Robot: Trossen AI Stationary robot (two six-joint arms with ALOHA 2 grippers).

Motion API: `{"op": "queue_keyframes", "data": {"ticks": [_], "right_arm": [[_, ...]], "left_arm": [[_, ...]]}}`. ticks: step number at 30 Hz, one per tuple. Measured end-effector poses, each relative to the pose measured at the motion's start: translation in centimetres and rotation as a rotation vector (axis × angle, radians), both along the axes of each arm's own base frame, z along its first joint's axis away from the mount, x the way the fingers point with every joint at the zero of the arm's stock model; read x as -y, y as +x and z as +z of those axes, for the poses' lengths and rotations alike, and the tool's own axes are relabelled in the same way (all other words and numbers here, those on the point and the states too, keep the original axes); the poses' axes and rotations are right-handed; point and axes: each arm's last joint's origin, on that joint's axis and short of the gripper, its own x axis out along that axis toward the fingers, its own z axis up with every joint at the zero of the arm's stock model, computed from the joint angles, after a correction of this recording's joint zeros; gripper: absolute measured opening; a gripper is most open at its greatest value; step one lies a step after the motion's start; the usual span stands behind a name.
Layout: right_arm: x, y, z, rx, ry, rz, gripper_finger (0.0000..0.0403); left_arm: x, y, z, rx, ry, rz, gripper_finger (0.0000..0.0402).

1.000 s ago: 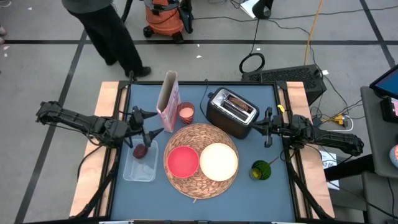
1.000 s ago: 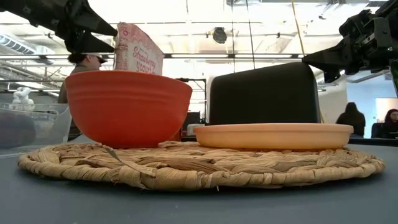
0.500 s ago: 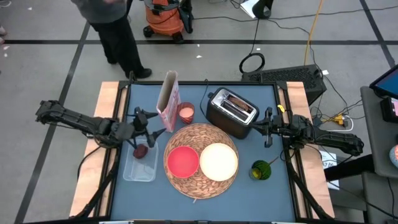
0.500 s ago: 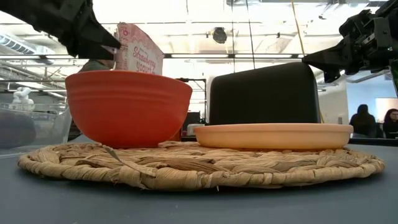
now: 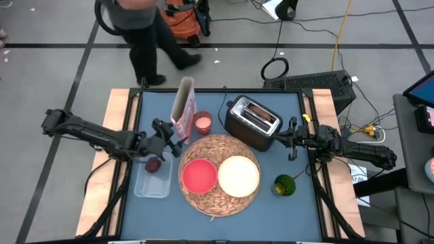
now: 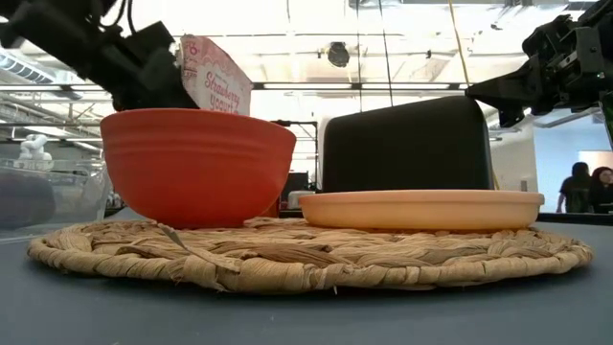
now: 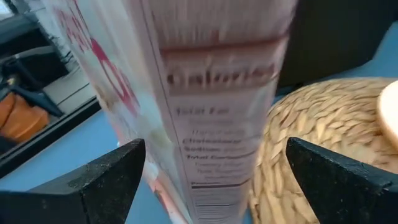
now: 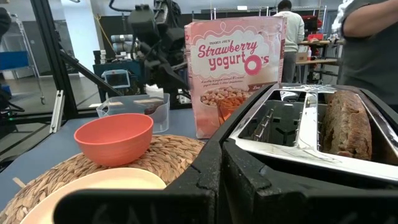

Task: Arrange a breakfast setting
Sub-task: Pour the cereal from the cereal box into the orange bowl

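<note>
The woven straw mat (image 5: 219, 192) lies mid-table with the red bowl (image 5: 199, 175) and the cream plate (image 5: 238, 175) on it. The dark red fruit (image 5: 154, 164) lies in a clear tub (image 5: 152, 183) left of the mat. Browned toast (image 8: 348, 130) stands in a slot of the black toaster (image 5: 253, 122). My left gripper (image 5: 175, 141) is open, its fingers on either side of the pink cereal box's (image 7: 211, 106) narrow side, not touching it. My right gripper (image 5: 293, 139) is shut and empty, right of the toaster. The spoon is out of view.
The cereal box (image 5: 184, 107) stands upright behind the mat, with a small pink cup (image 5: 203, 123) beside it. A green object (image 5: 285, 185) lies right of the mat. A person walks past beyond the table's far edge.
My left gripper has moved from above the clear tub toward the table's right and far side, up to the cereal box, and stays open. The person behind the table has walked to the right.
</note>
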Motion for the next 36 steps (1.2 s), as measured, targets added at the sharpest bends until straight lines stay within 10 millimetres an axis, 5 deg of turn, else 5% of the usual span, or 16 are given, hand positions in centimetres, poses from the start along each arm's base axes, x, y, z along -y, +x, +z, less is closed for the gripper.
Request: {"op": "queue_keyframes", "data": {"ticks": [15, 36], "right_arm": [[0.0, 0.0, 0.0, 0.000, 0.000, 0.000, 0.0013], [0.0, 0.0, 0.0, 0.000, 0.000, 0.000, 0.0013]], "left_arm": [[-1.6, 1.2, -2.4, -0.028, -0.088, 0.161, 0.0395], [-1.6, 1.4, -2.2, 0.005, -0.099, 0.152, 0.0395]]}}
